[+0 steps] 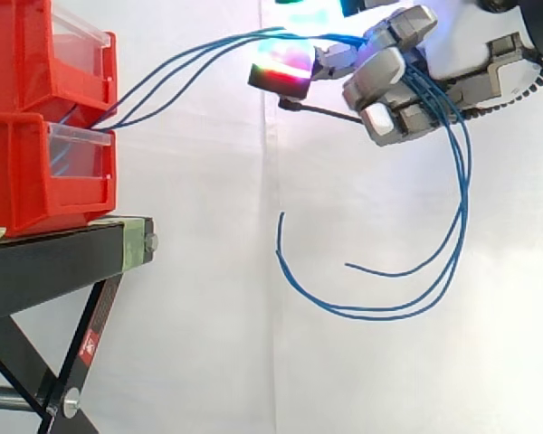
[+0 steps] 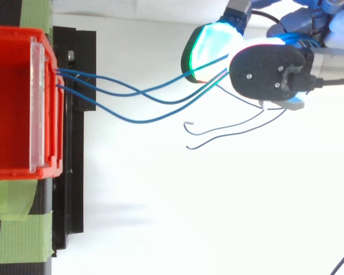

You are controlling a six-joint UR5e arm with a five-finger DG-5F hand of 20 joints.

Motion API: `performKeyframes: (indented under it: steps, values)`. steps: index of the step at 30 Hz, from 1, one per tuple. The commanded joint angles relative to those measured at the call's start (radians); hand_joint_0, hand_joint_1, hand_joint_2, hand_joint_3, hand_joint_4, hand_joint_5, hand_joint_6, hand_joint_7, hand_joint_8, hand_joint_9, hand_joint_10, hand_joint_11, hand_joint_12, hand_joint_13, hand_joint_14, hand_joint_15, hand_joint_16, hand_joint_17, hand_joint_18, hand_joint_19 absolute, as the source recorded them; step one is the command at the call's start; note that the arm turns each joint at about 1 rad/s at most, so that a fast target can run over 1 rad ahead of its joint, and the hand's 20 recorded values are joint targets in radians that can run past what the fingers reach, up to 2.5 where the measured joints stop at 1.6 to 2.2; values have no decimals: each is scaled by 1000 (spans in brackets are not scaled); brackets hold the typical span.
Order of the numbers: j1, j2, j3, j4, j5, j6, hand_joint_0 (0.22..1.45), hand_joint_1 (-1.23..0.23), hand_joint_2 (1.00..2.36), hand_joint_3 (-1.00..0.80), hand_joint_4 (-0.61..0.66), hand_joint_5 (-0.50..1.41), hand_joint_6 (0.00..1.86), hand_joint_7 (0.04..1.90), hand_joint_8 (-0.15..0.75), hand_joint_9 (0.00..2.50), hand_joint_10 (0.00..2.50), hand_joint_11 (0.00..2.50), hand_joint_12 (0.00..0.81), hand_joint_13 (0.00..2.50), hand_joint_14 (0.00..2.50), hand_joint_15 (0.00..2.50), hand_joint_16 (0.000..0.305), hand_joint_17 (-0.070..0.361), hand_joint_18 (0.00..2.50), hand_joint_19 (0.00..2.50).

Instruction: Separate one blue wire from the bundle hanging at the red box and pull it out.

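Note:
Two stacked red bins (image 1: 36,117) stand at the left on a black stand (image 1: 63,253). Three blue wires (image 2: 137,91) leave the front of the bins (image 2: 11,103) and stretch across the gap to my hand (image 1: 394,90), crossing one another midway. The hand (image 2: 266,71) is high on the right, its fingers curled round the wires. One glowing fingertip pad (image 1: 281,65) points toward the bins. Behind the hand the wires drop in a long loop (image 1: 462,194), and their free ends (image 2: 218,134) curl back to the left in the air.
The stand's black front edge (image 2: 74,172) runs along the bins, with green tape (image 2: 20,238) on it at the lower left. Each bin has a clear drawer front (image 1: 72,145). A white curtain hangs behind the open space between bins and hand.

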Motion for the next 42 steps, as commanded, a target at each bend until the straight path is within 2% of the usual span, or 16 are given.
performKeyframes:
  steps: [1,2,4,8,10,11,12,14,21,23,24,28,29,36,38,42]
  values:
    - [0,0,0,0,0,0,641,-855,1014,-165,138,-209,931,885,302,876,1493,1401,445,892,533,1529,53,120,948,930]
    - [0,0,0,0,0,0,628,-848,1015,-234,131,-211,928,902,288,874,1413,1456,418,890,451,1584,51,114,916,945]
    - [0,-1,0,0,0,-2,618,-837,1016,-234,113,-208,932,913,284,873,1418,1438,421,889,450,1579,51,114,916,945]
    - [0,-1,0,0,0,-2,644,-795,1015,-84,-6,-199,946,982,311,874,1551,1306,444,887,562,1472,54,121,951,911]
    - [0,0,0,0,0,-2,655,-792,1009,-23,-12,-196,951,966,323,871,1648,1236,466,885,657,1398,57,128,980,899]
    - [0,0,0,0,0,-2,654,-791,1028,7,29,-193,954,913,350,880,1742,1158,487,880,764,1329,60,136,1013,887]
    - [0,0,0,0,0,-2,593,-775,1191,-75,96,-188,952,855,372,888,1809,1125,513,878,860,1256,64,143,1039,879]
    - [0,0,0,0,0,0,579,-727,1002,-123,139,-179,934,864,387,897,1786,1131,522,864,918,1214,66,148,1033,894]
    - [0,0,0,0,0,-2,569,-710,1007,-188,139,-177,928,899,370,899,1689,1190,502,853,860,1255,63,141,994,919]
    - [0,0,0,0,0,-2,569,-704,1010,-237,126,-178,924,915,344,900,1577,1283,468,853,756,1349,58,130,956,935]
    - [0,0,0,0,0,-2,573,-708,1014,-249,105,-182,918,960,300,904,1401,1415,416,858,560,1502,50,113,893,967]
    - [0,0,0,0,0,0,624,-774,1016,-252,60,-190,925,950,285,889,1449,1406,420,877,528,1528,49,111,914,946]
    - [0,0,0,0,0,-2,655,-830,1018,-205,52,-203,935,927,284,864,1486,1423,416,879,518,1536,49,111,921,927]
    - [0,0,0,0,2,-2,740,-873,1017,-9,159,-225,943,859,289,793,1603,1385,423,864,523,1543,50,111,904,918]
    - [0,0,0,0,2,-2,739,-877,1016,-10,171,-232,936,866,292,764,1621,1370,426,848,502,1560,50,113,896,916]
    - [0,-1,0,0,2,-2,681,-931,1018,-154,190,-248,917,891,296,690,1562,1426,428,800,416,1617,53,118,859,866]
